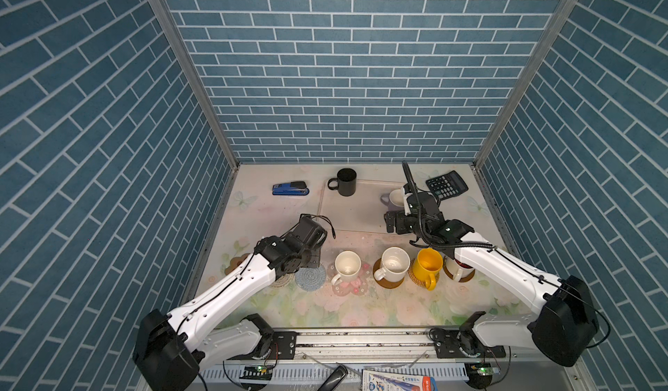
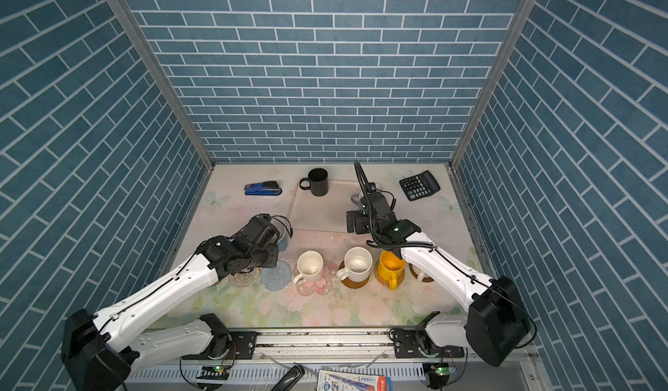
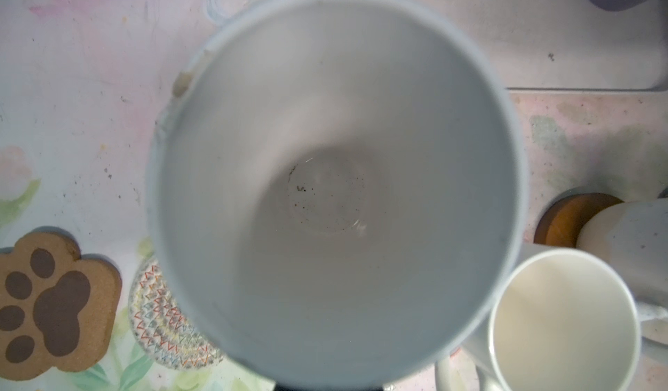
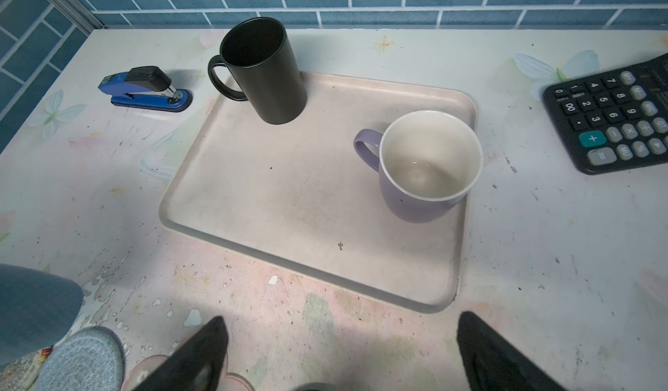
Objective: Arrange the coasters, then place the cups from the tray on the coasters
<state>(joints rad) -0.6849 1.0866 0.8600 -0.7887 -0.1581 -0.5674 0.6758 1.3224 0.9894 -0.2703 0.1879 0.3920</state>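
Left wrist view: light blue cup [image 3: 332, 190] fills the frame, seen straight down its mouth, upright, rim close to lens. Fingers not visible here, but in a top view the left gripper [image 2: 273, 238] sits right over the cup, narrow, so it reads as clamped on it and carrying it. Key relation: the free blue-grey crocheted coaster [image 1: 311, 278] lies directly below that gripper in both top views, toward frame bottom, near. In the wrist view the woven coaster [image 3: 162, 320] pokes out from under the cup's lower left edge, and the paw coaster [image 3: 54, 306] is further lower left, apart. Likely next move is a short travel toward frame bottom, then down onto a bare coaster; the left arm is clearly the nearer one. White cup [image 3: 564, 320] at lower right is close, bump risk. Right gripper [image 4: 343, 356] is wide, empty, aimed at the tray [image 4: 289, 197]: lavender cup [image 4: 426, 168] right of centre, handle pointing frame-left, black cup [image 4: 264, 71] at the tray's upper left corner
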